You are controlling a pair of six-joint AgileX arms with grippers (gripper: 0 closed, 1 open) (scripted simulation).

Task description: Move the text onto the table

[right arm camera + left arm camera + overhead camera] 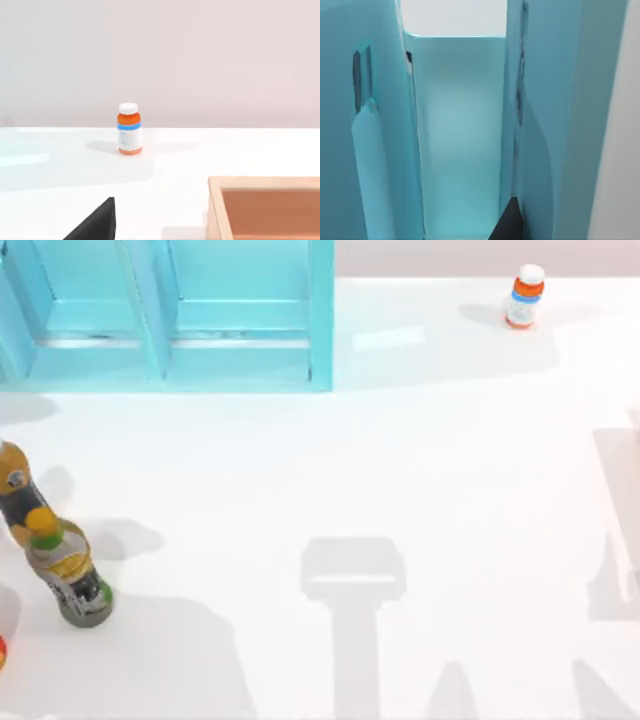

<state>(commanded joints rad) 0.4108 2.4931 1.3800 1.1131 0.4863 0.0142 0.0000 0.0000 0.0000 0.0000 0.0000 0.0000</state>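
The text is out of view. The table (450, 490) is a broad glossy white surface with arm shadows across its front half. In the left wrist view, a dark part of my left gripper (507, 225) sits close in front of the light-blue shelf unit (460, 130), facing into one of its tall compartments. In the right wrist view, a dark part of my right gripper (95, 225) hangs low over the white table (165, 165), well short of an orange bottle.
The light-blue shelf unit (170, 320) stands at the back left. Two tall drink bottles (70, 575) stand near the left edge. An orange pill bottle (525, 295) with a white cap (129, 129) stands at the back right. A wooden tray (265, 207) lies near my right gripper.
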